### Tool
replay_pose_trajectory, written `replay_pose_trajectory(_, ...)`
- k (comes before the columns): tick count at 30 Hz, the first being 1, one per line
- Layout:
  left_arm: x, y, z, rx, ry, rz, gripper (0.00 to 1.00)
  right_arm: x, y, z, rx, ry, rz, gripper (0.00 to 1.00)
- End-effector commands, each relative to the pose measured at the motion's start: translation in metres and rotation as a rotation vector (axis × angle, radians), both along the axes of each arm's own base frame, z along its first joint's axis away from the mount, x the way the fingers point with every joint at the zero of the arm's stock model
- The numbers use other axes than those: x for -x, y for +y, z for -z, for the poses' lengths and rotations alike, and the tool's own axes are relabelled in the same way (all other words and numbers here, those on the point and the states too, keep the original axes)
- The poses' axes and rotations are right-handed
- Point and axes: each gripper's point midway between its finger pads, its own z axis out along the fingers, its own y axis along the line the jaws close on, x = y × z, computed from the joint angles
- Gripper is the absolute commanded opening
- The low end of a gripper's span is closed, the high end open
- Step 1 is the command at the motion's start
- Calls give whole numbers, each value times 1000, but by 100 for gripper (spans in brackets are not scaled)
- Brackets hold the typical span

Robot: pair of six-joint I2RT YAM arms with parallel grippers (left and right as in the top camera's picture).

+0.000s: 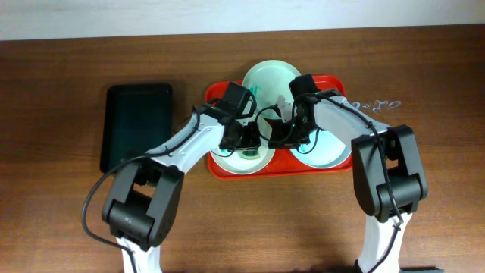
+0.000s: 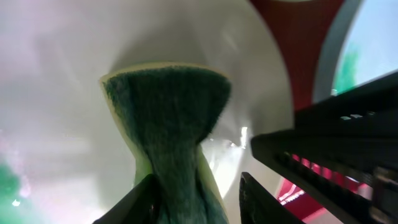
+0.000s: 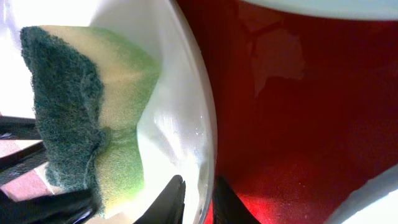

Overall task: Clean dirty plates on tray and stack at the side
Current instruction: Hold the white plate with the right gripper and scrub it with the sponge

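The red tray (image 1: 216,168) holds three plates: mint green (image 1: 269,76) at the back, white (image 1: 227,161) front left, pale blue (image 1: 330,155) front right. My left gripper (image 1: 248,145) is closing on a green sponge (image 2: 168,118) and presses it onto the white plate (image 2: 62,74); a teal smear shows at that view's lower left. My right gripper (image 1: 284,136) is part open around the white plate's rim (image 3: 186,93), one finger inside and one outside (image 3: 199,193). The sponge (image 3: 81,106) lies on the plate just left of those fingers. A teal smear marks the mint plate.
A smaller black tray (image 1: 138,125) lies on the wooden table left of the red tray. A small clear object (image 1: 377,104) lies right of the red tray. Bare red tray floor (image 3: 298,124) shows between the plates. The two grippers are close together over the tray's middle.
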Motion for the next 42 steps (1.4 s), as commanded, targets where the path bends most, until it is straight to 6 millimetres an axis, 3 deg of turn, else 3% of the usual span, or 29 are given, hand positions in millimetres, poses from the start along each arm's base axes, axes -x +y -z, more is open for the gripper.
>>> replay_pose_trajectory(1, 4, 0, 16, -21, 29, -3, 30, 8, 1, 10, 7, 35, -4, 18)
replay_pose_trajectory(4, 0, 9, 19, -69, 9, -21, 27, 8, 1, 10, 8, 35, -4, 18)
replay_pose_trajectory(5, -3, 16, 21, -110, -7, -35, 29, 8, 1, 10, 8, 35, -4, 18)
replay_pose_trajectory(7, -4, 21, 23, -137, -13, -42, 45, 8, 1, 10, 8, 35, -4, 18)
replay_pose_trajectory(9, -4, 20, 23, -136, -15, -41, 44, 8, 1, 10, 8, 35, -4, 18)
replay_pose_trajectory(10, -4, 20, 23, -136, -15, -41, 32, 8, 1, 10, 8, 35, -4, 18)
replay_pose_trajectory(14, -6, 22, 24, -149, -22, -46, 0, 8, 1, 10, 8, 35, -4, 18)
replay_pose_trajectory(15, -7, 26, 24, -168, -30, -53, 0, 8, 1, 10, 8, 35, -4, 18)
replay_pose_trajectory(17, -13, 58, 28, -319, -60, -103, 0, 8, 1, 10, 8, 35, -4, 18)
replay_pose_trajectory(21, -21, 153, 15, -765, -148, -217, 0, 8, 0, 11, 15, 34, -3, 10)
replay_pose_trajectory(23, -23, 176, 2, -878, -167, -236, 0, 8, 0, 11, 15, 34, -3, 8)
replay_pose_trajectory(25, -31, 168, -7, -816, -174, -251, 0, 8, 0, 11, 15, 34, -3, 8)
replay_pose_trajectory(27, -38, 140, -16, -661, -162, -243, 0, 8, 0, 11, 15, 34, -3, 7)
replay_pose_trajectory(31, -35, 46, -21, -153, -46, -126, 0, 8, 0, 11, 15, 34, -3, 4)
replay_pose_trajectory(32, -34, 32, -22, -86, -33, -102, 0, 8, 0, 11, 15, 33, -3, 4)
replay_pose_trajectory(35, -31, 24, -15, -76, -21, -83, 0, 8, 0, 10, 14, 33, -3, 4)
replay_pose_trajectory(39, -23, 22, 14, -108, 36, -68, 0, 4, 1, 7, 8, 22, -3, 4)
replay_pose_trajectory(42, -23, 43, 43, -240, 50, -92, 0, -3, 2, -5, 12, 15, -3, 4)
